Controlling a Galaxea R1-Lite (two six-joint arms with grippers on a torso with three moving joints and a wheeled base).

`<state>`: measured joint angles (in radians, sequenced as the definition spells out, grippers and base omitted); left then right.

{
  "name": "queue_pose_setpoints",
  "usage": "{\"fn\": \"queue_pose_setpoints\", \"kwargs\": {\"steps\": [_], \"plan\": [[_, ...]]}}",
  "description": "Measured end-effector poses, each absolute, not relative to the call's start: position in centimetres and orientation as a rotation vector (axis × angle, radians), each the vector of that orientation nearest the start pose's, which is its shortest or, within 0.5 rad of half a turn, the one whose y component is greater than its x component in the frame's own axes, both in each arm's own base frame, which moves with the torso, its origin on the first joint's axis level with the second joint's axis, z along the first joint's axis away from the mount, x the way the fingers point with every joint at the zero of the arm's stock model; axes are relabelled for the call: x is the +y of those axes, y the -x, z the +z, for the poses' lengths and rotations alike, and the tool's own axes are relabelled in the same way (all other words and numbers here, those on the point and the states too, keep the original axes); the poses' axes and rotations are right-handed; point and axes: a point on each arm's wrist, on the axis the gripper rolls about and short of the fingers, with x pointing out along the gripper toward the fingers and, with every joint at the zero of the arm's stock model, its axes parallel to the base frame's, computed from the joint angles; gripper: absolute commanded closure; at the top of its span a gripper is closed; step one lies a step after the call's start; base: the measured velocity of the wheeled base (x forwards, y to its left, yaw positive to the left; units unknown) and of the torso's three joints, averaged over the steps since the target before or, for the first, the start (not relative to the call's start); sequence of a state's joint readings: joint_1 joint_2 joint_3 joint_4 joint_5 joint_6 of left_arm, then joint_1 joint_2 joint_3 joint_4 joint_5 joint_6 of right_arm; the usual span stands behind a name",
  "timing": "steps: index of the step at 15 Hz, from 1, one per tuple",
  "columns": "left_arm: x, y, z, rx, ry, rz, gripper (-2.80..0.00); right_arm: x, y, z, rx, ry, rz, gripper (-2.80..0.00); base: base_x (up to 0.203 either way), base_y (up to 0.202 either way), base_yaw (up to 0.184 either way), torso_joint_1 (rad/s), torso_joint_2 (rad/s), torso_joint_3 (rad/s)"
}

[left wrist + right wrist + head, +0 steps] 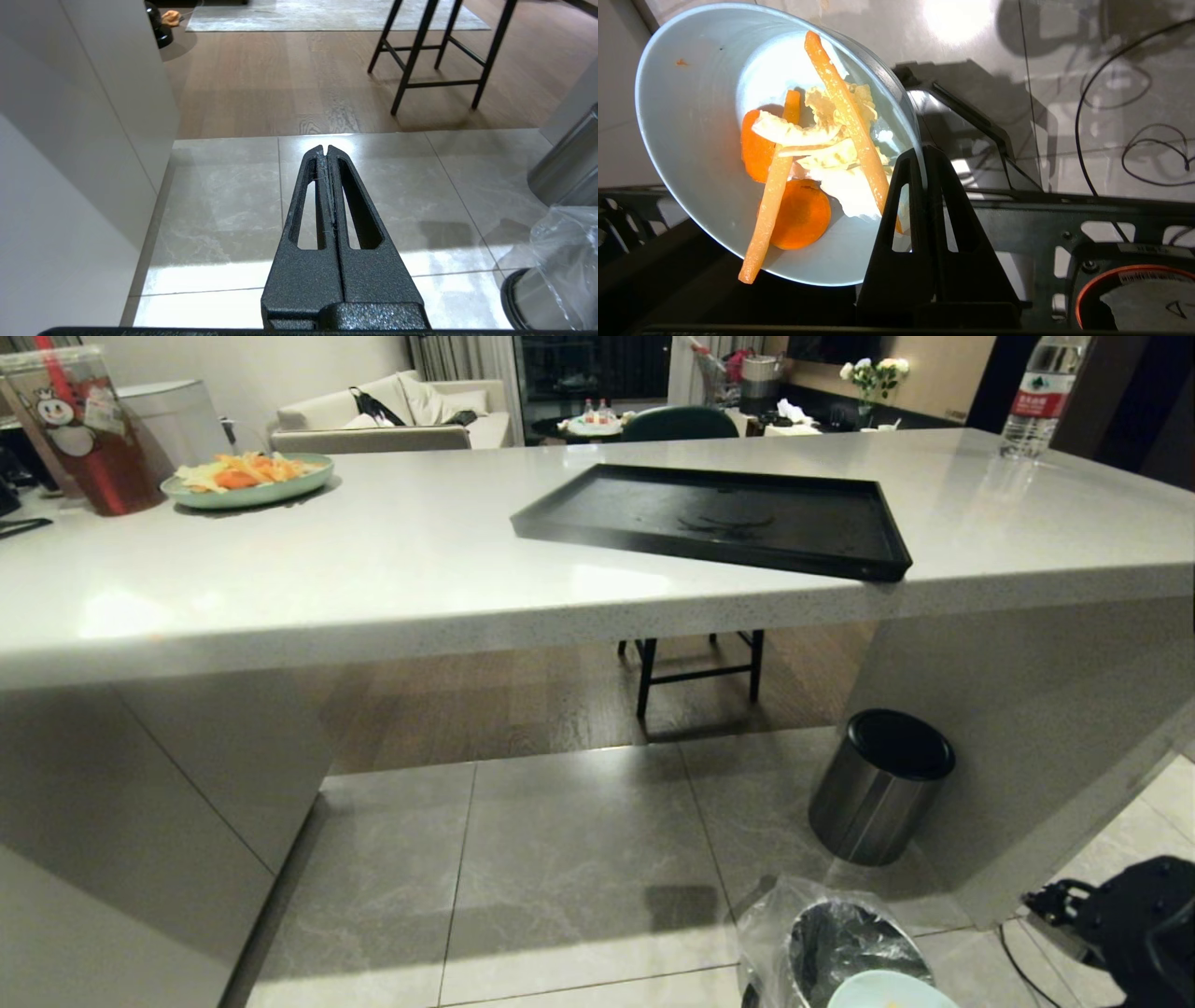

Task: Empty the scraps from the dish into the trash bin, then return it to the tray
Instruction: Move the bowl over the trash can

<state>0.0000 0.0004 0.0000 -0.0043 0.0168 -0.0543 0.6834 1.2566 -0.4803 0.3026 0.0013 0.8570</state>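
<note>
The dish (700, 154), a small round pale blue bowl with a glossy, plain inner face, hangs tilted just above the trash bin (845, 943), low at the near right of our head view, where only a sliver of its rim shows. Our right pincer (924, 154) is pinching its rim, one finger inside and one outside the wall. The scraps (808, 154) lie inside it: round orange slices, long thin orange strips and curled pale yellow peel.

From largest to smallest, we see first the table (420, 560), a broad pale speckled stone slab with a thick edge on plain light panels. Beneath it, grey marbled floor tiles give way to brown wood planks farther back, with a sofa and a dark dining area in the room beyond. On the table lies the tray (719, 518), flat, black, rectangular, low-rimmed, bare, one corner jutting over the edge. A steel cylinder bin (878, 789) with a black domed lid stands on the tiles under that corner. The trash bin stands in front of it, round metal, lined with crinkly clear plastic. Far left on the table sits a green plate (247, 481) of orange and yellow peels.

Our left pincer (327, 151), black and grainy, is pressed together over the tiles.
</note>
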Motion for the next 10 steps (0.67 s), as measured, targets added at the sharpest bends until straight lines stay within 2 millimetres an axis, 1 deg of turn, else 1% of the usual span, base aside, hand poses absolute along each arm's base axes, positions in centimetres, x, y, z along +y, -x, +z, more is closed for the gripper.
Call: {"fn": "queue_pose_setpoints", "kwargs": {"steps": [2,10], "plan": [[0.04,2.28,7.59,-0.004,0.055,0.016,0.00,8.65,-10.61,12.94,1.190,-0.388,0.136,0.00,0.000,0.000,0.000,0.000,0.00,0.000],[0.04,2.28,7.59,-0.004,0.055,0.016,0.00,8.78,-10.75,13.05,1.187,-0.366,0.152,0.00,0.000,0.000,0.000,0.000,0.00,0.000]]}}
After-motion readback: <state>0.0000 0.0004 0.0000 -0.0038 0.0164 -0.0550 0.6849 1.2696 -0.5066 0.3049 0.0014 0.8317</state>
